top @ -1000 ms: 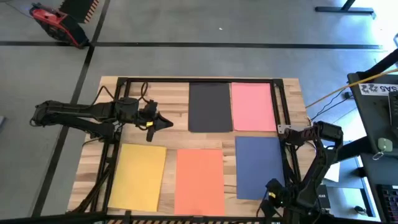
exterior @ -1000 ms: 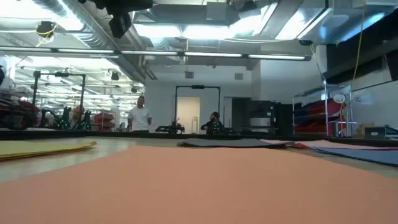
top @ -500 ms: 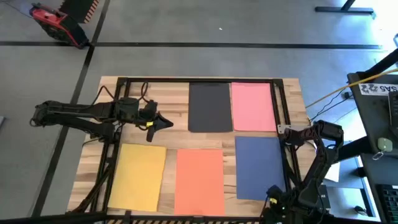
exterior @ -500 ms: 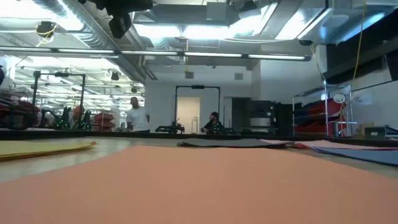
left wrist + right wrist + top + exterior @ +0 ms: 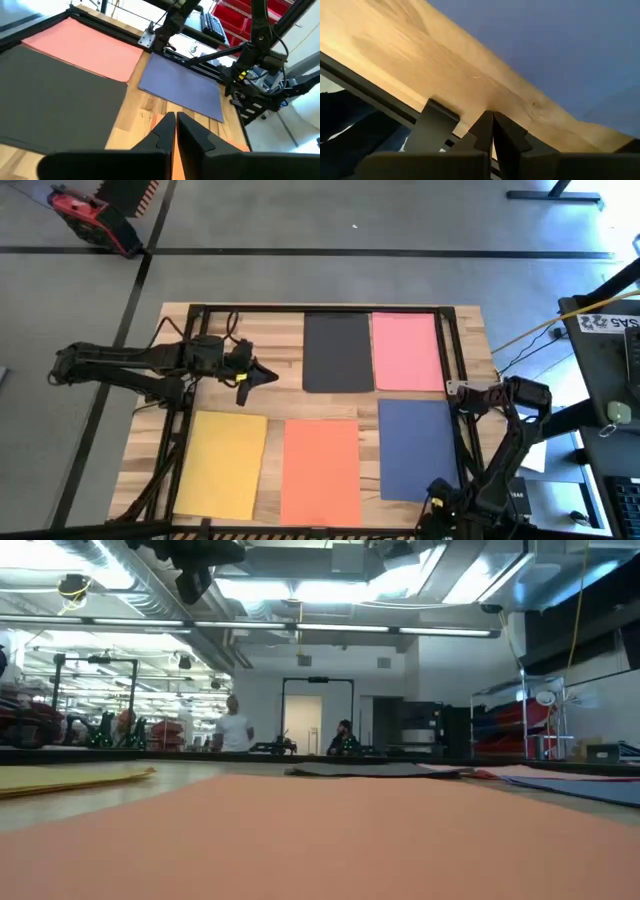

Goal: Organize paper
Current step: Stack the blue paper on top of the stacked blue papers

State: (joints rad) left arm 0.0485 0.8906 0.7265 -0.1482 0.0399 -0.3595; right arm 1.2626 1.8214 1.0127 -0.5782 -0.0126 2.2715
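Five sheets of paper lie flat on the wooden table: black (image 5: 338,352) and pink (image 5: 406,351) at the far side, yellow (image 5: 222,463), orange (image 5: 321,471) and blue (image 5: 417,448) at the near side. My left gripper (image 5: 270,377) is shut and empty above bare wood, left of the black sheet. In the left wrist view its fingertips (image 5: 174,120) point toward the blue sheet (image 5: 182,86). My right gripper (image 5: 491,122) is shut and empty at the table's near right edge, beside the blue sheet (image 5: 560,45).
A black metal frame (image 5: 320,309) runs along the table's far edge and down both sides. Bare wood (image 5: 270,400) lies between the sheets. People stand far off in the room beyond the table (image 5: 233,730).
My right arm's lower part has shifted slightly near the table's near right corner. A person in the room behind has walked to the right. The sheets and my left gripper have kept still.
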